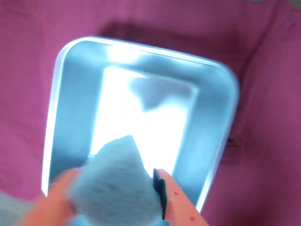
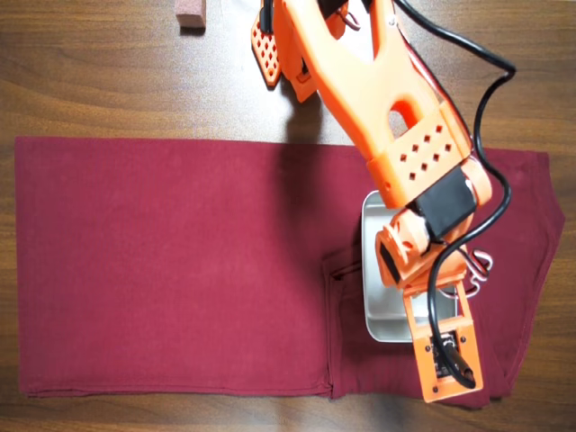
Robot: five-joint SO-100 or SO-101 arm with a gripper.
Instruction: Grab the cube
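Wood-grain table under a dark red cloth, and on the cloth's right part, in the overhead view, sits a metal tray that my arm mostly covers. A reddish block lies on bare wood at the top edge, well apart from me; that one is not my concern.

In the wrist view the cube fills the lower middle, blurred and washed blue-grey by glare off the tray's floor. My gripper is closed around it: one orange finger with its dark pad presses the cube's right face, and the other orange finger shows at its left. So my jaws are clamped on the cube, and it hangs over the near end of the tray. Whether it touches the tray floor I cannot tell.

By its look I judge the cube stiff and fairly light, with a matte, slightly rough skin that should not slip much. Flat opposite faces are the right hold, pads square on them and near the middle. One corner points upward toward the tray, so it may sit somewhat turned in my grip, which could let it twist.
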